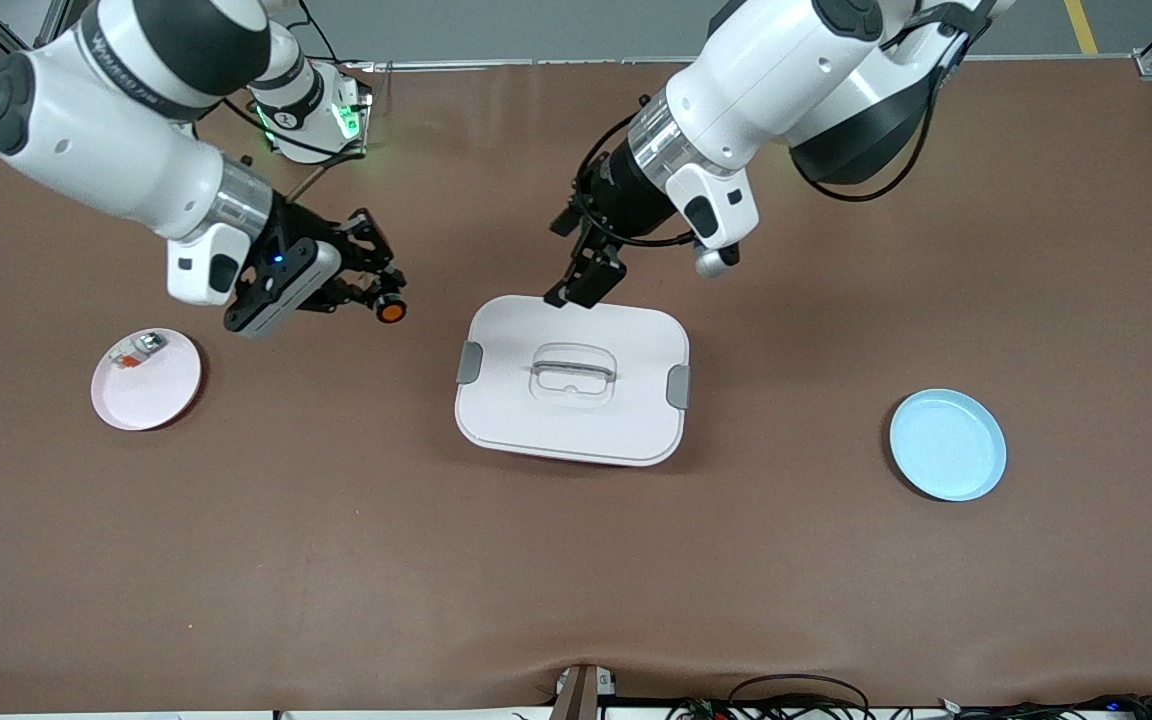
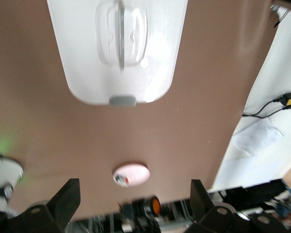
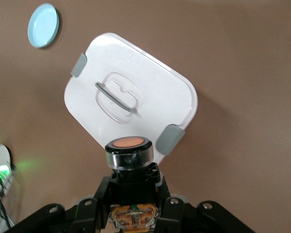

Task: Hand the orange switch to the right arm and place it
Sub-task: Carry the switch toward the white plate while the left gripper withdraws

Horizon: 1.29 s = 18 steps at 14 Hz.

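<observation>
The orange switch [image 1: 391, 311], a black body with a round orange cap, is held in my right gripper [image 1: 373, 293] above the bare table, between the pink plate [image 1: 148, 392] and the white lid. In the right wrist view the fingers [image 3: 99, 196] clamp the switch's black body [image 3: 131, 151], cap pointing outward. My left gripper [image 1: 577, 286] hangs open and empty over the farther edge of the white lid [image 1: 572, 400]. In the left wrist view its gripper [image 2: 135, 196] stands wide open, and the switch [image 2: 155, 206] shows farther off in the other gripper.
The white lidded container with grey clips and a clear handle [image 1: 573, 372] sits mid-table. The pink plate carries a small silver-and-clear piece [image 1: 137, 350]. A light blue plate [image 1: 947, 445] lies toward the left arm's end. Cables run along the near table edge.
</observation>
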Available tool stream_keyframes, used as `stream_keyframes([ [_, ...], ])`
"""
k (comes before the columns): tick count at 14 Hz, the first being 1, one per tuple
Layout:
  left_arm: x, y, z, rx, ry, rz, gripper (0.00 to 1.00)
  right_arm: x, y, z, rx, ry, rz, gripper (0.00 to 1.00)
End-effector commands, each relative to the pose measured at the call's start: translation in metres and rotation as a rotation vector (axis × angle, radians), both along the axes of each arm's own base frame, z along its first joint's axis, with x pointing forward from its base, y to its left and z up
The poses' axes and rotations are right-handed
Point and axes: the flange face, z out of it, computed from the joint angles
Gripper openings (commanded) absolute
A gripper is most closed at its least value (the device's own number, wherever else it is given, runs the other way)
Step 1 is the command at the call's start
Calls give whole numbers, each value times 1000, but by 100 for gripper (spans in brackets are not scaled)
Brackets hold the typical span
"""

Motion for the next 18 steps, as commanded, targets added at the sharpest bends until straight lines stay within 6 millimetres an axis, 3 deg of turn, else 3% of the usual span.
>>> stream_keyframes([
  [1,-13,16,16,126,-91,-167,100,12,-36,-11,-92,-16,124,0],
  [2,-9,33,25,160,-124,-235,100,12,-46,-13,-147,-21,169,0],
  [4,-4,56,22,236,-151,-414,100,15,-78,-16,-191,-20,229,0],
  [5,-5,76,37,321,-234,-590,100,18,-106,-17,-210,-36,288,0],
  [7,-11,86,44,413,-307,-761,100,21,-136,-19,-239,-52,359,0],
  [9,-5,100,40,464,-306,-838,100,22,-165,-21,-269,-65,421,0],
  [12,20,154,34,493,-298,-976,100,23,-209,-26,-294,-85,511,0],
  [16,47,226,34,507,-340,-1176,100,23,-251,-36,-344,-119,606,0],
  [18,53,250,38,522,-364,-1223,100,20,-275,-53,-363,-138,650,0],
])
